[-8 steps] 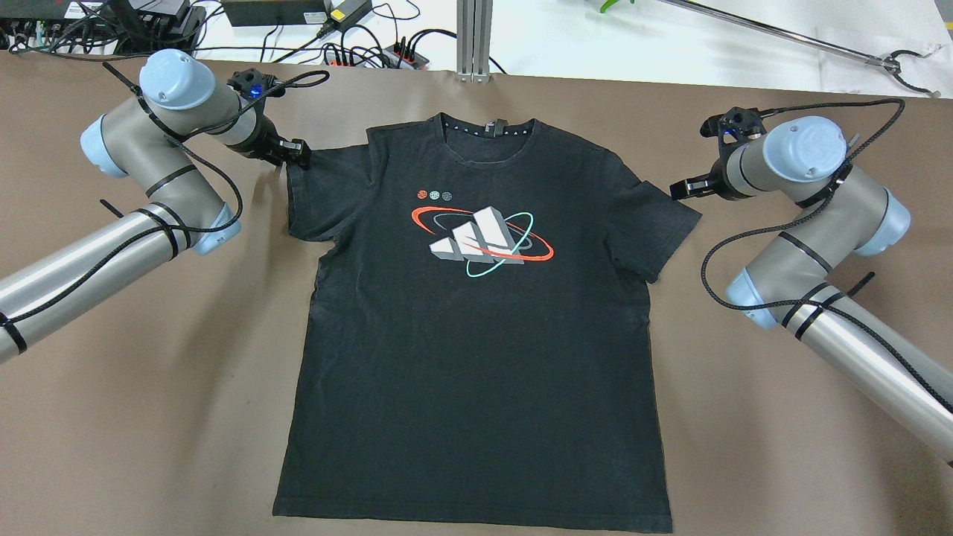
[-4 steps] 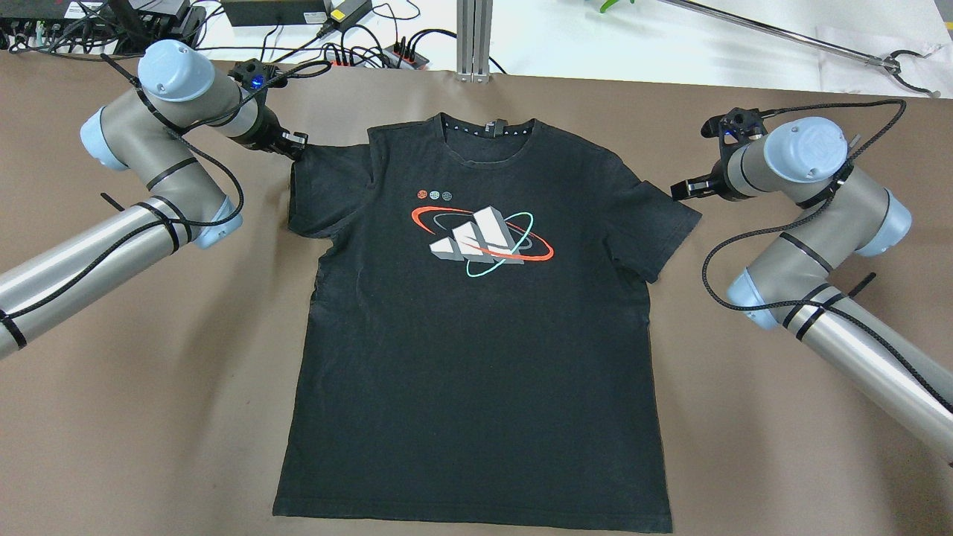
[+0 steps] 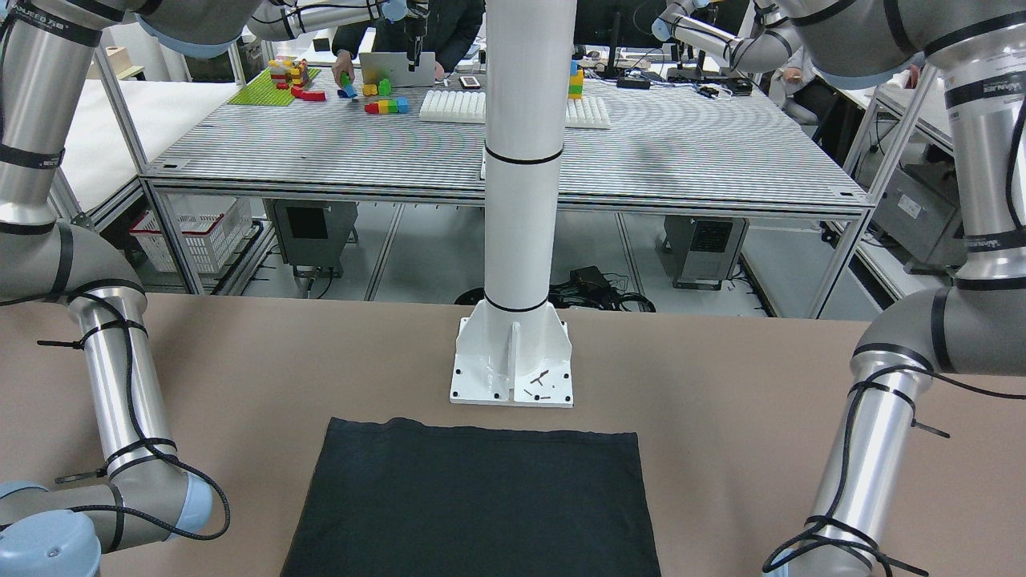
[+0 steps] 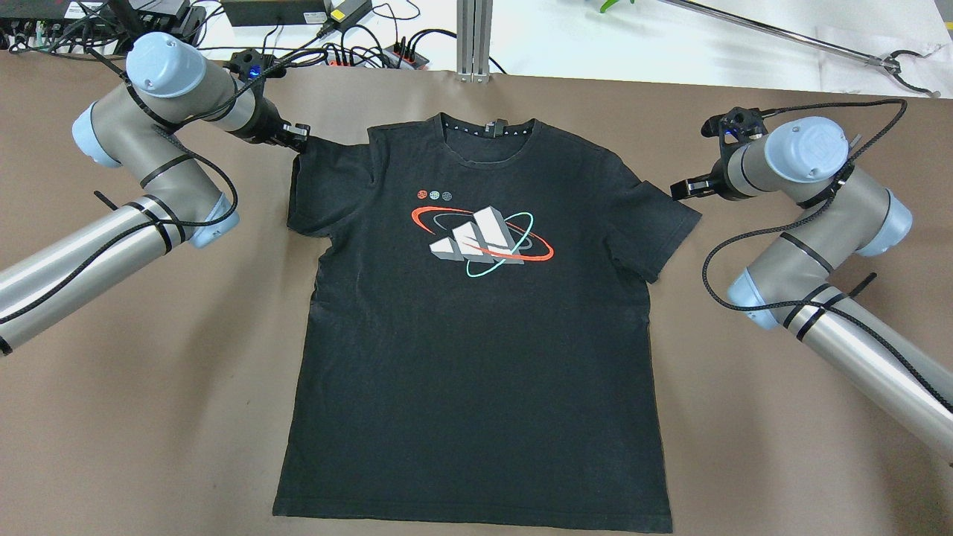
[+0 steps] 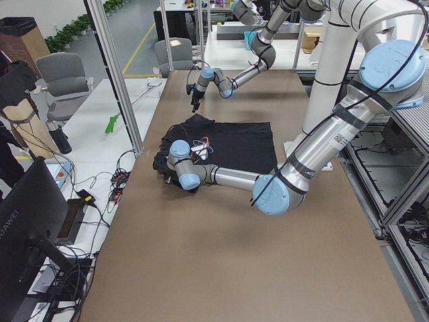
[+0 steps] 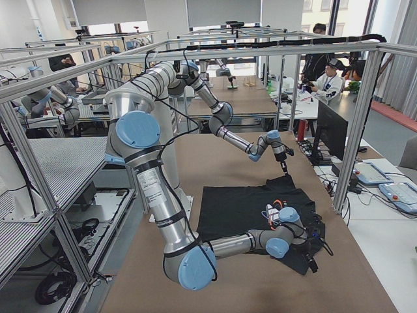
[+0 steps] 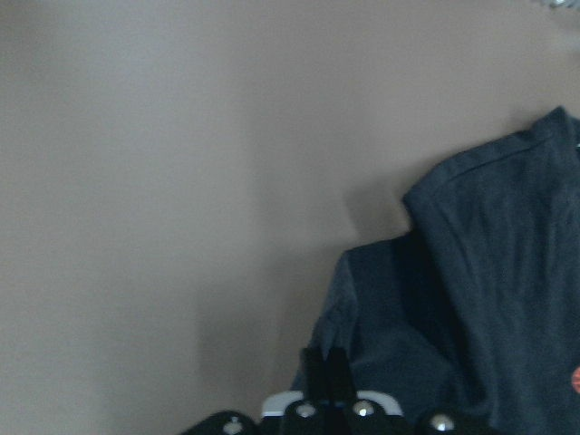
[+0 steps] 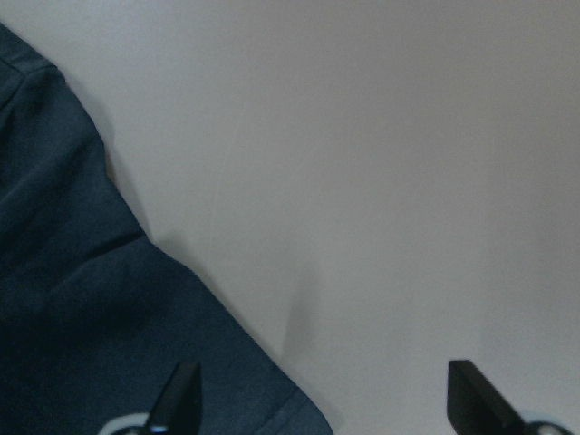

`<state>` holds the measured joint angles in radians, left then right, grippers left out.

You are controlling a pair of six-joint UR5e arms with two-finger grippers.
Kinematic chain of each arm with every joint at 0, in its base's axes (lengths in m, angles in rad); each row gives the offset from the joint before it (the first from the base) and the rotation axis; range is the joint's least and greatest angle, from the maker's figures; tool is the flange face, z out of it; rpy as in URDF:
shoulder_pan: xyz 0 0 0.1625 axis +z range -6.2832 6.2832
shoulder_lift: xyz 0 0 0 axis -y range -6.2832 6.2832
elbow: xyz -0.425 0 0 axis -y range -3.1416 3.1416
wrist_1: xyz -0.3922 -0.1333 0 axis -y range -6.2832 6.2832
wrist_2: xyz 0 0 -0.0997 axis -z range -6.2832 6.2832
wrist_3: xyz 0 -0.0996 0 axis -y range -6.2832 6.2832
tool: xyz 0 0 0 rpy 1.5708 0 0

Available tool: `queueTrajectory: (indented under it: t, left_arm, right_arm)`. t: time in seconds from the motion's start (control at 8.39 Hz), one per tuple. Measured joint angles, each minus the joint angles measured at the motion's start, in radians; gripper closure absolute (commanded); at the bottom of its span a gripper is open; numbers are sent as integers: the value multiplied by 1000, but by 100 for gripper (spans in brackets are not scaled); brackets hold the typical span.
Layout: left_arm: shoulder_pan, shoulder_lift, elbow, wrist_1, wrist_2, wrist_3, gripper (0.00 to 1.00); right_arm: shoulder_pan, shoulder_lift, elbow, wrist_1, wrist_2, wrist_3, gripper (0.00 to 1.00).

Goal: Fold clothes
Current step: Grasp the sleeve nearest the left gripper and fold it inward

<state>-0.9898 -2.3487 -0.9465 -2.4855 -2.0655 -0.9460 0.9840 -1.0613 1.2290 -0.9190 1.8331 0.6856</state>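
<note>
The clothes are one black T-shirt [image 4: 476, 335] lying flat and print up on the brown table. Its hem shows in the front-facing view [image 3: 473, 505]. My left gripper [image 4: 300, 136] is shut on the top corner of the shirt's left sleeve. In the left wrist view the closed fingers [image 7: 326, 372] pinch the sleeve edge [image 7: 471, 299]. My right gripper [image 4: 676, 190] is open and empty, just off the right sleeve's outer edge. In the right wrist view its fingertips [image 8: 186, 390] stand wide apart, with the sleeve [image 8: 82, 299] beside one of them.
The white pillar [image 3: 517, 200] stands on its base plate [image 3: 513, 361] just behind the shirt's hem. Cables and power strips [image 4: 372, 52], an aluminium post [image 4: 474, 37] and a long grabber tool [image 4: 893, 63] lie beyond the table's far edge.
My left gripper has moved toward the table's far edge, drawing the left sleeve's corner with it and stretching the sleeve out. The right arm has not moved.
</note>
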Motion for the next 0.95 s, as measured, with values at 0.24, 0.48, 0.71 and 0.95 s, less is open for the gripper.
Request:
queueTrajectory:
  t: [0.24, 0.48, 0.71, 0.95]
  left_arm:
    - [33, 3, -102, 5, 7, -160, 100]
    - [102, -55, -142, 37, 79, -297, 100]
    - [191, -147, -146, 146, 196, -351, 86]
    - [255, -180, -131, 190, 294, -350, 6]
  right_arm:
    - [1, -1, 1, 0, 0, 0, 5]
    - [0, -2, 3, 1, -1, 1, 5]
    - [0, -3, 4, 4, -1, 1, 5]
    - [-1, -4, 3, 6, -2, 3, 5]
